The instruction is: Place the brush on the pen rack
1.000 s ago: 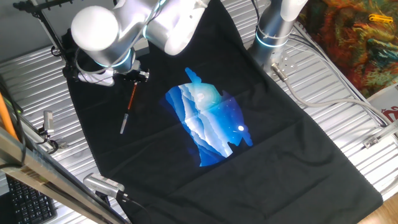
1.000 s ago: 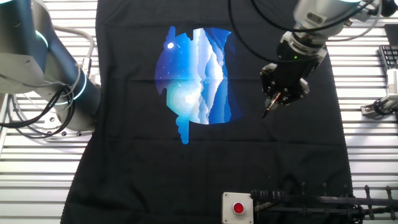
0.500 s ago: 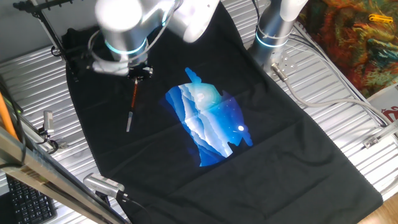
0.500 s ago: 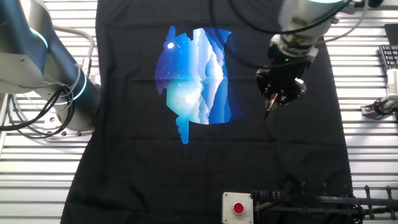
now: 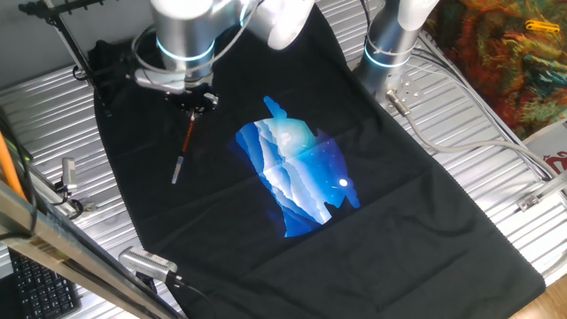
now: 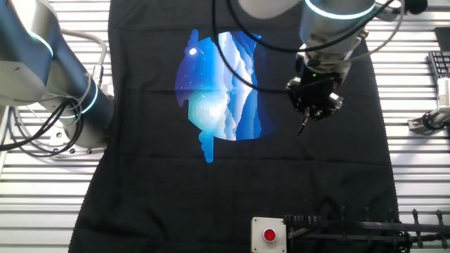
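Note:
My gripper (image 5: pixel 191 105) is shut on the upper end of the brush (image 5: pixel 182 149). The brush has an orange-red handle and a silver-grey end that slants down and to the left over the black cloth. In the other fixed view the gripper (image 6: pixel 314 107) hides most of the brush, and only the thin tip (image 6: pixel 302 128) sticks out below it. The pen rack (image 5: pixel 64 25), a thin black rod frame, stands at the far left corner of the cloth. It also shows along the bottom edge of the other view (image 6: pixel 351 225), apart from the brush.
A black cloth (image 5: pixel 390 195) with a blue printed picture (image 5: pixel 297 173) covers the slatted metal table. A small grey box with a red button (image 6: pixel 269 234) sits next to the rack. A second arm's base (image 5: pixel 390 40) stands at the back, with cables on the right.
The arm's upper joints have swung to the right over the cloth. The gripper, still shut on the brush, has shifted only slightly and the brush's slant has changed a little.

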